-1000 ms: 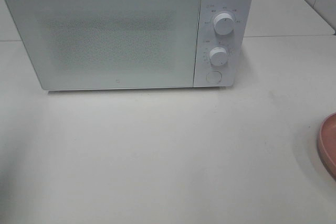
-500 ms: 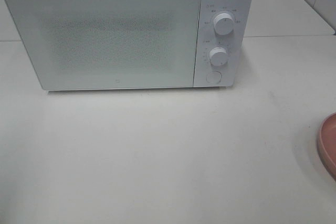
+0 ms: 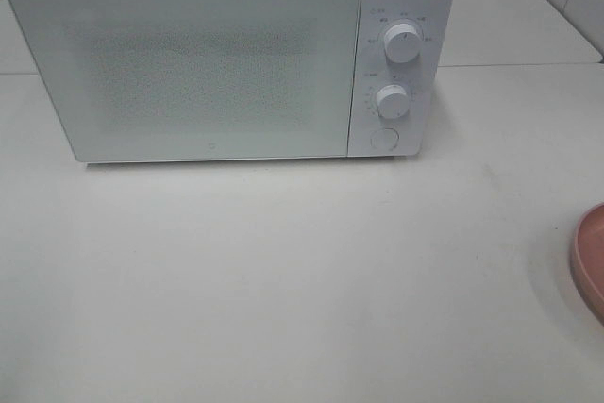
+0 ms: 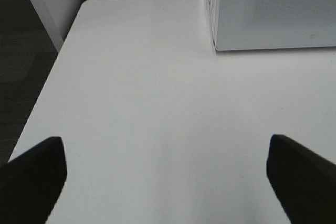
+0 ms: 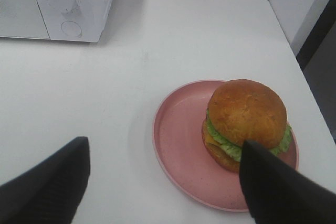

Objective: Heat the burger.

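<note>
The burger, golden-brown bun over green lettuce, sits on a round pink plate in the right wrist view. My right gripper hovers open above the table, one dark finger overlapping the burger's near edge, nothing between the jaws. In the exterior high view only the plate's rim shows at the right edge; the burger is out of that view. My left gripper is open over bare table, left of the microwave. The white microwave stands with its door shut.
The microwave has two round knobs and a round button on its right panel. The table's left edge drops to dark floor. The table's right edge lies close to the plate.
</note>
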`<state>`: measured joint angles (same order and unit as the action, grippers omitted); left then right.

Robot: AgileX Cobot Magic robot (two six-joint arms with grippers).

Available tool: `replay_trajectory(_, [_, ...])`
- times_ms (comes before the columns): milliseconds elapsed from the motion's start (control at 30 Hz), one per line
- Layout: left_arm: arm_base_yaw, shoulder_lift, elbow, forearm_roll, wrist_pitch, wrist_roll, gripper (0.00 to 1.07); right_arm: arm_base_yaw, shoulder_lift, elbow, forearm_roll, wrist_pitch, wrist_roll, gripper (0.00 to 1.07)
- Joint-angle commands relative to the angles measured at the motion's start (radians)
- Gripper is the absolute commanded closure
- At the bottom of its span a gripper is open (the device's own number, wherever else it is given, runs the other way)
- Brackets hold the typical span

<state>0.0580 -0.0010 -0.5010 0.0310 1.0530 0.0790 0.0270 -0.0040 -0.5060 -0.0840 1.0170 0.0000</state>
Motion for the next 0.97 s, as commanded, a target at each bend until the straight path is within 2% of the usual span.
replay_trajectory(33, [0.002,-0.022,0.003,0.000,-0.013,0.000,0.10,-0.002,-0.026,0.002,0.003,-0.011,0.000,0.32])
replay_trajectory(967, [0.002,-0.028,0.003,0.000,-0.013,0.000,0.10,-0.002,-0.022,0.002,0.003,-0.011,0.000,0.32])
